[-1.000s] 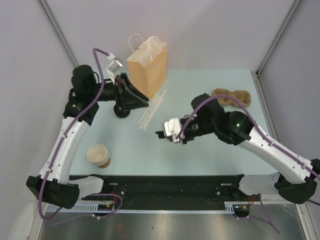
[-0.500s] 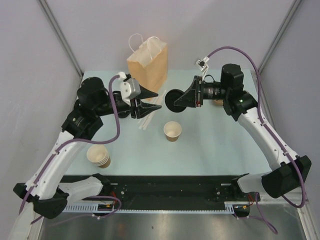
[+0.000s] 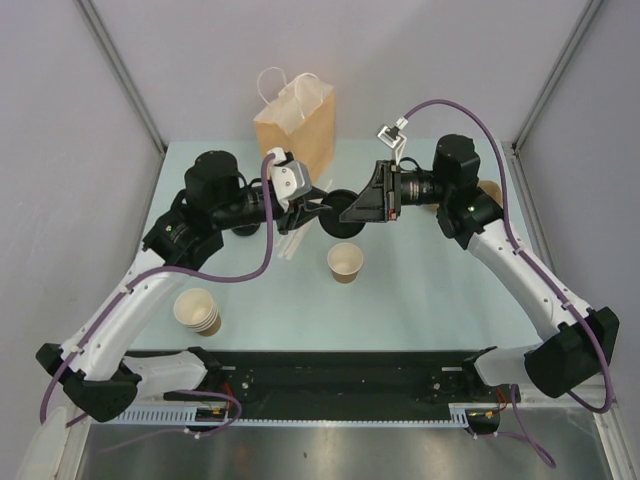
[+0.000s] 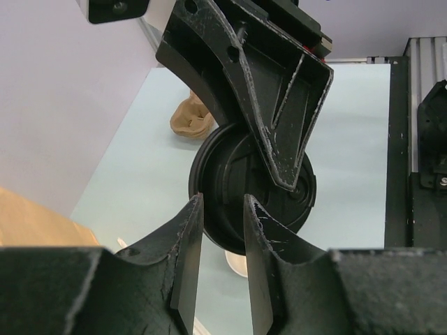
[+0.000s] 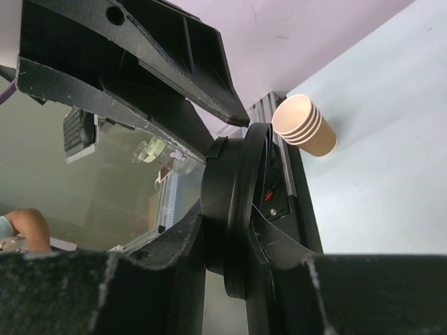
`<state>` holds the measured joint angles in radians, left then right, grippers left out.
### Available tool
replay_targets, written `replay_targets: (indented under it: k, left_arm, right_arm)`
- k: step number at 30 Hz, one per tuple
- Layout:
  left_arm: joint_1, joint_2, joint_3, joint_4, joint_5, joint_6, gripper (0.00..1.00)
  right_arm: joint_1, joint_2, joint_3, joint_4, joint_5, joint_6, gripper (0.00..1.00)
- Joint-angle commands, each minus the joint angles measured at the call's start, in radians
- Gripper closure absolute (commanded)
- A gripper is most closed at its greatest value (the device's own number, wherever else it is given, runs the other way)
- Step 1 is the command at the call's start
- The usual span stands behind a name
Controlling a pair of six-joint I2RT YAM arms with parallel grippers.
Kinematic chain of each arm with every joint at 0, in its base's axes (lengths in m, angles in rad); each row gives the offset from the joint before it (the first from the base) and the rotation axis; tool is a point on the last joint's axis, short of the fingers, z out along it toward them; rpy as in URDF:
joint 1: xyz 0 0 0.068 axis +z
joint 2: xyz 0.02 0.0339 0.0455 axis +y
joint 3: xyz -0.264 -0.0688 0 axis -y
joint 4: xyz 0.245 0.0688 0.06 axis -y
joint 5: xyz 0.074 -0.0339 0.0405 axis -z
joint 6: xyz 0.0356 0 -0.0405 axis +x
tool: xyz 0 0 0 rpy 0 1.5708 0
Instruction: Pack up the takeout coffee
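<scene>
Lid, black, held aloft; paper cup uncapped near the table's centre.
Cup stack stands by the front-left corner. Left gripper: jaws narrowly apart, tips at the lid's rim, contact not discernible. Kraft bag stands at the rear edge. Cup sits upright, below the lid. Right gripper: clamped on the lid's edge, holding it on edge.
</scene>
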<state>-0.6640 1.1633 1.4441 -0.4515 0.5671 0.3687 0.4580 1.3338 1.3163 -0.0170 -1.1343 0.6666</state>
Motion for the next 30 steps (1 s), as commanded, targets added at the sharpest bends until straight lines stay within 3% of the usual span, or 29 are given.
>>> replay_targets:
  k: [1, 15, 22, 24, 26, 28, 30]
  left_arm:
    - [-0.009, -0.007, 0.05, -0.003, -0.01, 0.015, 0.66]
    - [-0.014, 0.05, 0.093, -0.041, 0.025, -0.001, 0.79]
    - [-0.017, 0.076, 0.122, -0.068, 0.051, -0.008, 0.92]
    - [-0.017, 0.088, 0.137, -0.088, 0.053, -0.005, 1.0]
    - [-0.017, 0.098, 0.142, -0.098, 0.051, -0.008, 1.0]
    - [-0.019, 0.104, 0.153, -0.111, 0.042, -0.011, 1.0]
    - [-0.019, 0.114, 0.163, -0.119, 0.027, -0.028, 1.0]
  right_arm:
    - [0.007, -0.027, -0.006, 0.051, -0.016, 0.021, 0.79]
    - [0.021, -0.024, -0.006, 0.037, -0.027, -0.007, 0.78]
    - [0.019, -0.025, -0.006, 0.029, -0.036, -0.013, 0.78]
    - [0.018, -0.025, -0.008, 0.035, -0.038, -0.009, 0.78]
    - [0.015, -0.024, -0.006, 0.037, -0.036, -0.005, 0.78]
    - [0.01, -0.025, -0.006, 0.034, -0.035, -0.005, 0.76]
    - [0.002, -0.022, -0.006, 0.022, -0.027, -0.012, 0.64]
